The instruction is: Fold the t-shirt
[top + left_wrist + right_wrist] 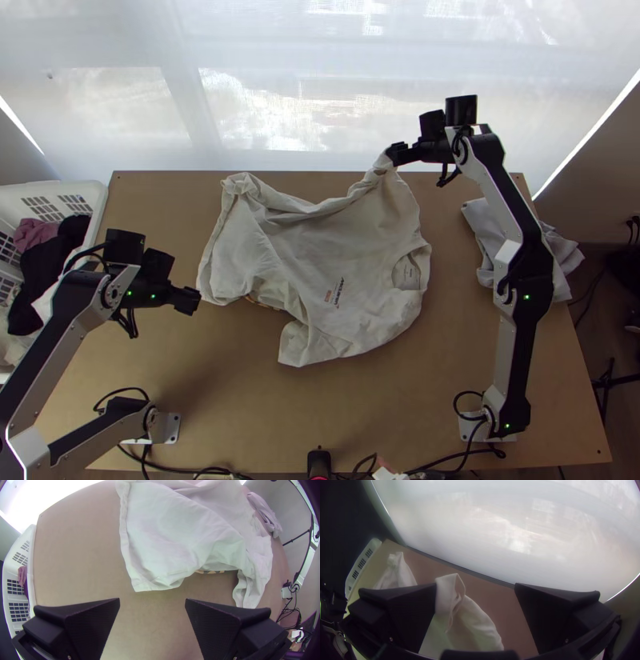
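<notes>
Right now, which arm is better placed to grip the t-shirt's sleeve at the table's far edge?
Right, I'd judge: the right tool, open, is at that sleeve, while the left tool, also open, is by the opposite end of the shirt.

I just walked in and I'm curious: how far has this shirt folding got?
Barely started, I'd say. Done: the T-shirt lies on the table, loosely spread, chest print up. In hand: nothing gripped; the right gripper is open at a sleeve end, the left gripper open beside the shirt. Left: probably smoothing the wrinkles, then all the folding, as no neat fold shows.
</notes>
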